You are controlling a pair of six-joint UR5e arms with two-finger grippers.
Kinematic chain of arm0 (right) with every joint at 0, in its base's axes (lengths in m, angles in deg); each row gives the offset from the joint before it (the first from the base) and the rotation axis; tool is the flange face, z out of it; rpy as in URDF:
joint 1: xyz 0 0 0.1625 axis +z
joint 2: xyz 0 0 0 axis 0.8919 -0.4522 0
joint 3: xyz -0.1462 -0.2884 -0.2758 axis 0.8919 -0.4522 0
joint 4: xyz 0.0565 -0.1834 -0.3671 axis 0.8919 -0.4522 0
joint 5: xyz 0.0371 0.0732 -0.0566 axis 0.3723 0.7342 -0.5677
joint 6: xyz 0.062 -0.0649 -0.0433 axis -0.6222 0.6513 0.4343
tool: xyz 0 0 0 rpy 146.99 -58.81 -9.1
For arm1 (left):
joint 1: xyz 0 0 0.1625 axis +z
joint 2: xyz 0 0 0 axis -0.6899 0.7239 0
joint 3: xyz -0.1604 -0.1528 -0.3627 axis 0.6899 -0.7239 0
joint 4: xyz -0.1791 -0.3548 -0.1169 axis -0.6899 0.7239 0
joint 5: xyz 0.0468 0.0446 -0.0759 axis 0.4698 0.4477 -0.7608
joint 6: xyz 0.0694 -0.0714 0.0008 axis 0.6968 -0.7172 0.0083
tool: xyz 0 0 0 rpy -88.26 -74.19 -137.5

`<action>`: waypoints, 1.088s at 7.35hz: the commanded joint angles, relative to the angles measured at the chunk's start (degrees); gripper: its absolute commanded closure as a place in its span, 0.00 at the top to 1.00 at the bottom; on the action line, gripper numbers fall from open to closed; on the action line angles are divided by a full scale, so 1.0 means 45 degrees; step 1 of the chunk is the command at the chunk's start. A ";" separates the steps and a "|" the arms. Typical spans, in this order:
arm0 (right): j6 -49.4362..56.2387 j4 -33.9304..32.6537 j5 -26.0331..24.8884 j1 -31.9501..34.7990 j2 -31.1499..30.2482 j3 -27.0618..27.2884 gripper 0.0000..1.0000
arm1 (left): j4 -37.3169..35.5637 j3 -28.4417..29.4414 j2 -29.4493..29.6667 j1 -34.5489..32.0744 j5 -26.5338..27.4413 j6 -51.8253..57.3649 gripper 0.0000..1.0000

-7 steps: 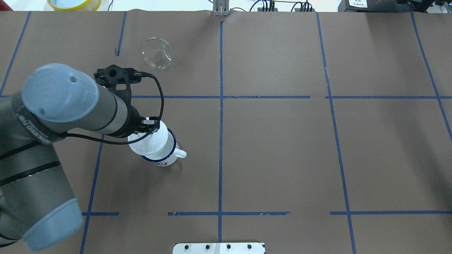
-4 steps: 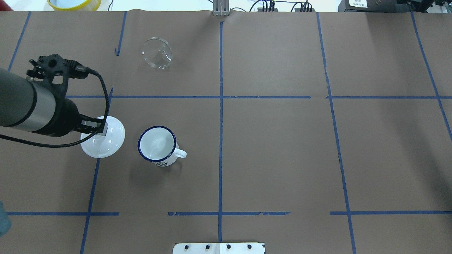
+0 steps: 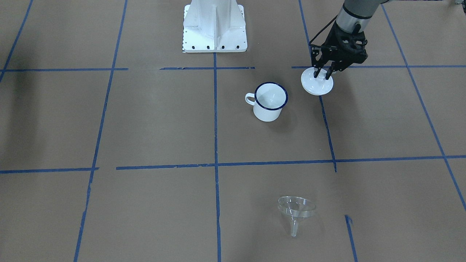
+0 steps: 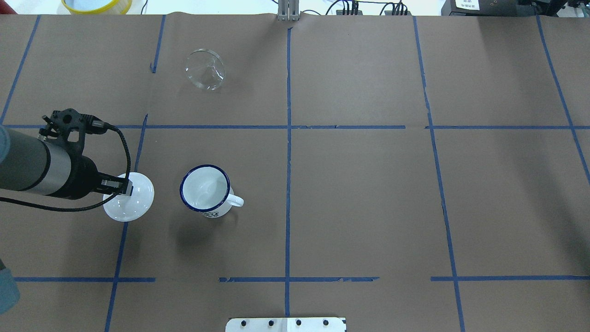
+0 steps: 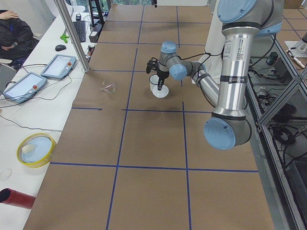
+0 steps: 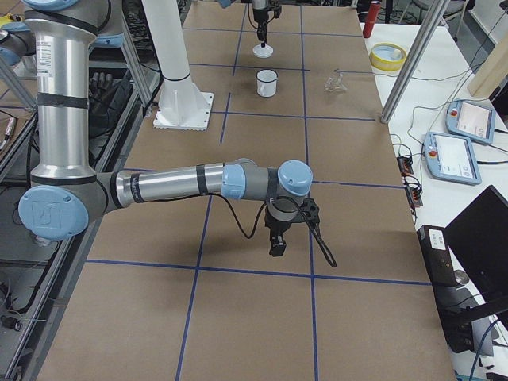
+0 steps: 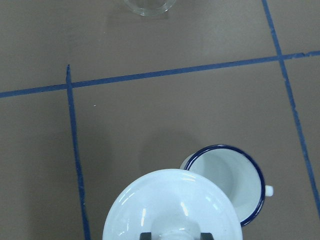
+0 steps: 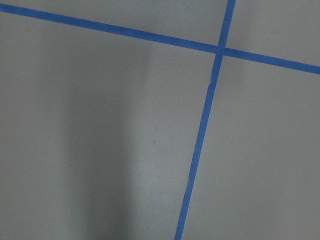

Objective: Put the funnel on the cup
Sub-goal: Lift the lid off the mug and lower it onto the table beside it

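The cup (image 4: 205,190) is a white mug with a dark blue rim, standing upright and uncovered left of the table's middle; it also shows in the front view (image 3: 270,100) and the left wrist view (image 7: 230,175). The clear funnel (image 4: 205,69) lies on its side at the far edge, also in the front view (image 3: 295,211). My left gripper (image 4: 120,186) is shut on the knob of a round white lid (image 4: 131,203), high over the table left of the cup. My right gripper (image 6: 278,242) hangs far off over bare table; I cannot tell its state.
A yellow-rimmed bowl (image 4: 97,4) sits beyond the far left edge. The robot's white base (image 3: 214,25) stands at the near edge. Blue tape lines divide the brown table cover. Tablets (image 5: 57,67) lie on the side bench.
My left gripper has carried the white lid off the cup to the left, then a little nearer the robot. The cup now stands uncovered. The funnel has not moved.
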 commanded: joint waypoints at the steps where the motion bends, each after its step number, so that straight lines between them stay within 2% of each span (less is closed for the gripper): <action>1: 0.0000 0.0000 0.0000 -0.0001 0.0000 0.0000 1.00 | 0.1903 0.1634 -0.0050 0.1003 0.0868 -0.1178 0.00; 2: 0.0000 0.0000 0.0000 -0.0001 -0.0020 0.0000 1.00 | 0.2277 0.2026 -0.0050 0.1123 0.0890 -0.1278 0.00; 6: 0.0000 0.0000 0.0000 -0.0001 -0.0020 0.0019 1.00 | 0.2300 0.2303 -0.0011 0.1358 0.1066 -0.1435 0.00; 7: 0.0000 0.0000 0.0000 -0.0001 -0.0020 0.0000 1.00 | 0.2300 0.2304 -0.0011 0.1358 0.1066 -0.1435 0.14; 8: 0.0000 0.0000 0.0000 -0.0001 -0.0020 0.0000 1.00 | 0.2300 0.2304 0.0009 0.1358 0.1066 -0.1435 0.45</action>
